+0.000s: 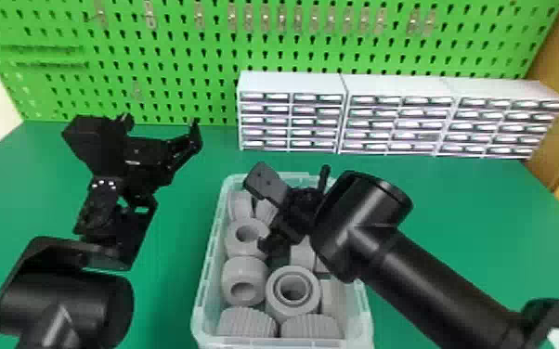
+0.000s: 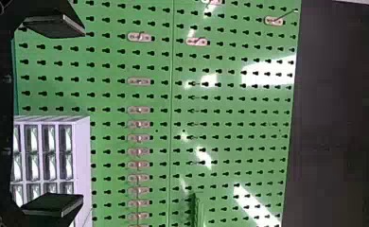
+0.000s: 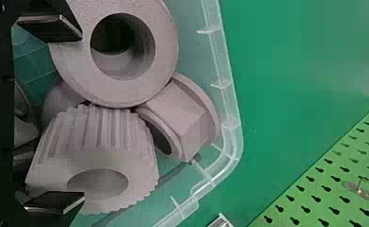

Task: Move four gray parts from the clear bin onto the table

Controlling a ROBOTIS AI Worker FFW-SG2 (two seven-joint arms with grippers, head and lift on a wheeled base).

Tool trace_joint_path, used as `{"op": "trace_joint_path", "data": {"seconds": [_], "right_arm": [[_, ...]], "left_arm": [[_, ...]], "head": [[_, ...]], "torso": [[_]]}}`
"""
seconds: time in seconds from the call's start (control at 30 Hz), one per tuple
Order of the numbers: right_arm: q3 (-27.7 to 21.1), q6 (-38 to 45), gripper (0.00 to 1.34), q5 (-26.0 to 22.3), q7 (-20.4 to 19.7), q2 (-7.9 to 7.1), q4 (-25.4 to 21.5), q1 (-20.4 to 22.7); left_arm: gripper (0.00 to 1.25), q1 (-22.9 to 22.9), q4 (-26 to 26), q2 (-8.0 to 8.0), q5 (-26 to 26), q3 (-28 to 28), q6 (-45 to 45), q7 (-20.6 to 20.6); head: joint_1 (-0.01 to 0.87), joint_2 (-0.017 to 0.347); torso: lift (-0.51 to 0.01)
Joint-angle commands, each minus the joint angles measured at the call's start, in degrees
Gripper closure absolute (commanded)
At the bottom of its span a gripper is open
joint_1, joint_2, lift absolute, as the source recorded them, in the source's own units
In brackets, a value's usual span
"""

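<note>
The clear bin stands at the front middle of the table and holds several gray parts, such as a stepped ring and a holed round part. My right gripper is over the bin's far half, its fingers spread. In the right wrist view my right gripper stands open beside a ribbed gray part, a round gray part and a hex-sided one. My left gripper is parked open above the table's left side; in the left wrist view my left gripper faces the pegboard, holding nothing.
White drawer cabinets line the back right of the green table. Behind them rises a green pegboard with small hooks. The right forearm crosses over the bin's right wall.
</note>
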Motion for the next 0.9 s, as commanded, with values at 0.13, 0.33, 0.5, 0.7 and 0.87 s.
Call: {"op": "trace_joint_path", "data": {"seconds": [0.13,0.33,0.5,0.7,0.87], "right_arm": [[1.01,-0.75,0.09,0.09,0.09,0.14,0.37,-1.4],[1.97,1.18,0.09,1.67,0.09,-0.13,-3.41,-2.64],[2.41,1.0,0.09,2.02,0.0,-0.13,-4.2,-3.16],[3.91,-0.93,0.09,1.85,0.0,-0.13,-1.83,-3.07],[4.61,-3.48,0.09,0.88,0.0,-0.04,0.81,-3.16]], "left_arm": [[0.06,0.17,0.0,-0.05,0.0,-0.02,0.02,0.0],[0.07,0.35,0.0,0.04,0.0,-0.02,0.02,-0.09],[0.07,0.35,0.0,-0.05,0.0,-0.2,0.02,-0.17],[0.07,0.35,0.0,-0.05,0.0,-0.11,0.02,-0.17],[0.07,0.35,0.0,-0.05,0.0,-0.2,0.02,-0.17]], "head": [[0.686,0.026],[0.686,0.026],[0.686,0.026],[0.686,0.026],[0.686,0.026]], "torso": [[-0.05],[-0.05],[-0.05],[-0.05],[-0.05]]}}
